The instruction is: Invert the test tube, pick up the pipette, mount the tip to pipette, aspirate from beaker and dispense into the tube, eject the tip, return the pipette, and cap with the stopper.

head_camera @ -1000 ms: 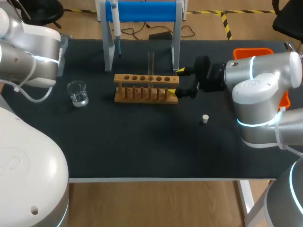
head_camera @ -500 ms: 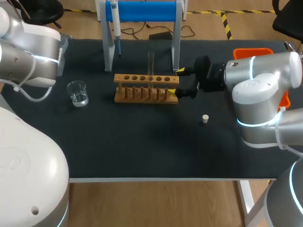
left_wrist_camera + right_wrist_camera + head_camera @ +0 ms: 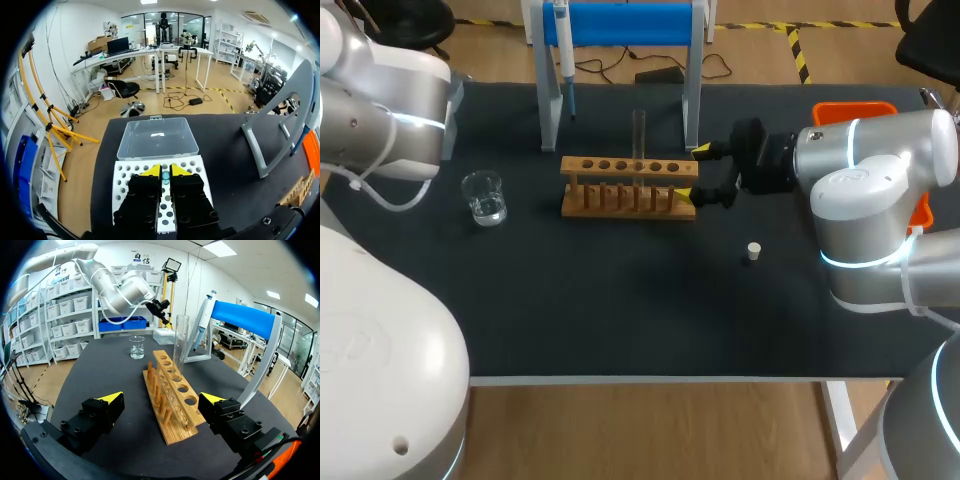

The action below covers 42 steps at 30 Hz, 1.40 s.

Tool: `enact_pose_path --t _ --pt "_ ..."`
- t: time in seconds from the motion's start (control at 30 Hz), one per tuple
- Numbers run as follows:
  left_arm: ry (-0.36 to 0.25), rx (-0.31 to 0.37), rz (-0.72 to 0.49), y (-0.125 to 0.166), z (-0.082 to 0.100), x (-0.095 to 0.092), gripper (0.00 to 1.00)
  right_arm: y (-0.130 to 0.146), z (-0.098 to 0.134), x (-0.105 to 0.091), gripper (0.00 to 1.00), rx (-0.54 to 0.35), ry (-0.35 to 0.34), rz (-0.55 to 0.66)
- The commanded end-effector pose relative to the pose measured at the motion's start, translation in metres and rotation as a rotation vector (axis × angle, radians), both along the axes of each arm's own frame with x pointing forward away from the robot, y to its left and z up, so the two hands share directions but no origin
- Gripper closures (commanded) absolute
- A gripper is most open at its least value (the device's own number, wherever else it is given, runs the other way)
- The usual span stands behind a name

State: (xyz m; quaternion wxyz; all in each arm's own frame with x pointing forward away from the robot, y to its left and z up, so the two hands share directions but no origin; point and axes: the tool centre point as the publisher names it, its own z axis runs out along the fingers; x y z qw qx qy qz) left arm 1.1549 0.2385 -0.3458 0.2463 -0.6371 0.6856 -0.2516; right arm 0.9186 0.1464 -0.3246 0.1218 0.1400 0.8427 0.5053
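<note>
A clear test tube stands upright in the wooden rack. My right gripper is open, its yellow tips on either side of the rack's right end and touching nothing. In the right wrist view the rack lies between the fingers of that gripper, with the tube further along. The pipette hangs on the blue stand. A beaker with water sits at the left. The stopper lies alone on the mat. My left gripper is shut above the white tip box.
An orange bin sits at the far right edge behind my right arm. The tip box's clear lid lies open beyond the box. The stand's grey leg rises to the right of the tip box. Black mat covers the table.
My left arm has shifted slightly in the head view. The right arm, rack, tube and stopper have stayed where they were.
</note>
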Motion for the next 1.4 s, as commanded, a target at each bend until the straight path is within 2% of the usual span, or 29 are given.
enact_pose_path --t 0.03,0.37,0.77,0.97,1.23,1.4 --pt "-0.009 0.004 0.000 -0.001 0.009 -0.007 1.00 0.000 0.000 0.000 0.00 0.000 0.000 0.001" --pt "-0.038 0.038 0.012 0.000 0.031 -0.012 1.00 0.000 0.000 0.000 0.00 0.000 0.000 0.001" --pt "-0.094 0.071 0.001 -0.008 0.068 -0.021 1.00 0.000 0.000 0.000 0.00 0.000 0.000 0.001" --pt "-0.110 0.070 -0.191 -0.032 0.097 -0.043 1.00 0.000 0.000 0.000 0.00 0.000 0.000 0.001" --pt "-0.142 0.043 -0.590 -0.084 0.134 -0.096 1.00 0.000 0.000 0.000 0.00 0.000 0.000 0.001" --pt "-0.142 0.043 -0.590 -0.084 0.134 -0.096 1.00 0.000 0.000 0.000 0.00 0.000 0.000 0.001"
